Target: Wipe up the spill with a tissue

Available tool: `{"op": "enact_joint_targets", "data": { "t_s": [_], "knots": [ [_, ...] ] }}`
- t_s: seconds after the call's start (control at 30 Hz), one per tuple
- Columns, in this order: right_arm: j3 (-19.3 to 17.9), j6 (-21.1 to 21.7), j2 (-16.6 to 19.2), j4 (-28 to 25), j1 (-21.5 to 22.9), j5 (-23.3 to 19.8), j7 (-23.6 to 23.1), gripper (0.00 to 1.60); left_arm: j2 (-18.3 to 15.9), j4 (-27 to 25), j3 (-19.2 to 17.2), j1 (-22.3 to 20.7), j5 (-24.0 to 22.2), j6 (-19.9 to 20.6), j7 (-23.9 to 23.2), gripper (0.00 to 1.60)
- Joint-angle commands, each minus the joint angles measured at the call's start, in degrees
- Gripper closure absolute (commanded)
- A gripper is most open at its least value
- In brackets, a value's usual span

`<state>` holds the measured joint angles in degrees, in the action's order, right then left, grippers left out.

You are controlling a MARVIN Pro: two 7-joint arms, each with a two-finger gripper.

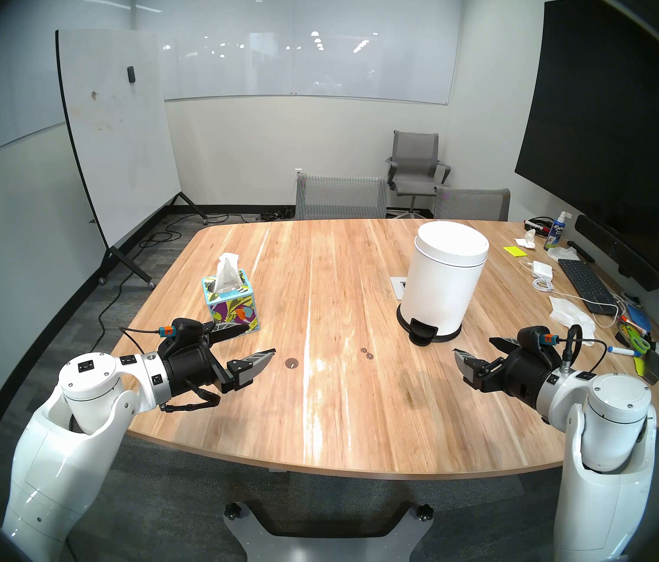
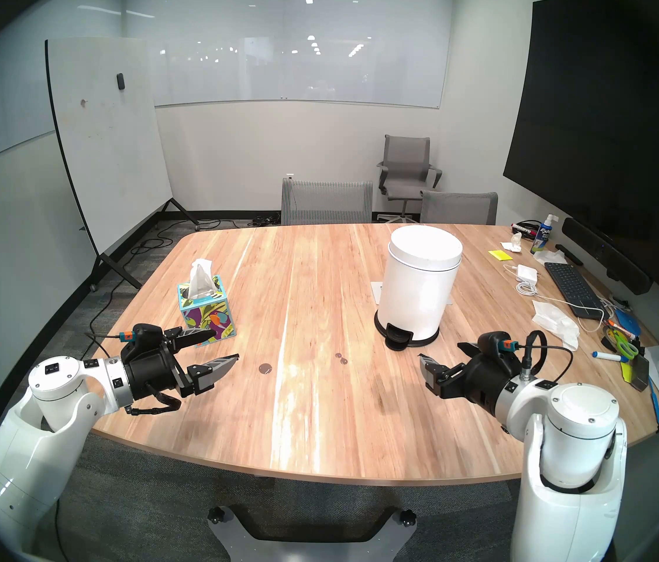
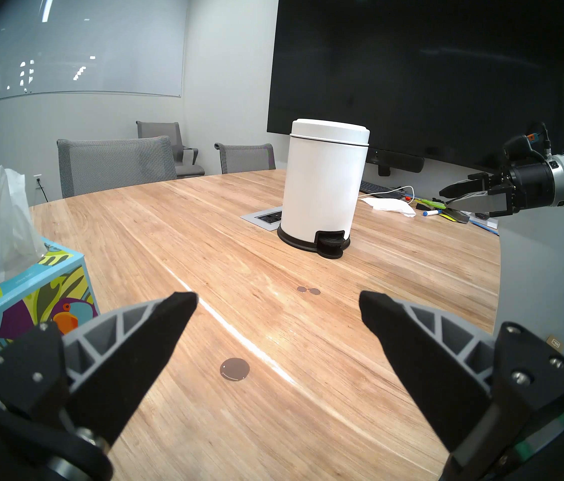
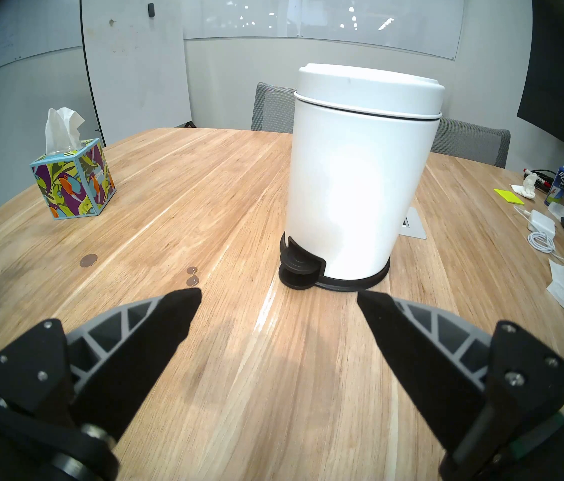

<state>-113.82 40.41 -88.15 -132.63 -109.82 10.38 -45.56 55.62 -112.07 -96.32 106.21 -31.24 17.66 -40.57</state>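
The spill is a coin-sized dark-brown spot (image 1: 291, 363) (image 3: 234, 368) and two smaller spots (image 1: 366, 353) (image 4: 192, 275) on the wooden table (image 1: 319, 427). A white tissue (image 1: 227, 273) (image 3: 3, 223) sticks up from a teal, leaf-printed box (image 1: 234, 305) at mid left. My left gripper (image 1: 259, 340) (image 3: 277, 296) hovers open and empty, just left of the large spot and in front of the box. On the right side, my right gripper (image 1: 472, 345) (image 4: 278, 293) also hovers open and empty, in front of the bin and to the right of the small spots.
A white pedal bin (image 1: 443, 281) with a black base stands right of centre. Along the table's right edge lie a keyboard (image 1: 585, 281), cables, crumpled white paper (image 1: 571, 311), scissors and markers. Chairs stand at the far edge.
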Motion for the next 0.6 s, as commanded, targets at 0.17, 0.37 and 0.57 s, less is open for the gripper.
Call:
{"op": "enact_joint_targets", "data": {
  "t_s": [0.17, 0.37, 0.57],
  "knots": [
    [-0.1, 0.0, 0.0, -0.9, 0.0, 0.0, 0.0, 0.00, 0.1, -0.5, -0.3, 1.3, 0.9, -2.0, -0.1, 0.00],
    [-0.1, 0.0, 0.0, -0.9, 0.0, 0.0, 0.0, 0.00, 0.4, -0.9, -0.5, 1.5, 0.9, -2.2, -0.3, 0.00],
    [-0.1, 0.0, 0.0, -0.9, 0.0, 0.0, 0.0, 0.00, 0.6, -0.8, -0.3, 0.0, 0.6, -1.0, 0.0, 0.00]
  ]
}}
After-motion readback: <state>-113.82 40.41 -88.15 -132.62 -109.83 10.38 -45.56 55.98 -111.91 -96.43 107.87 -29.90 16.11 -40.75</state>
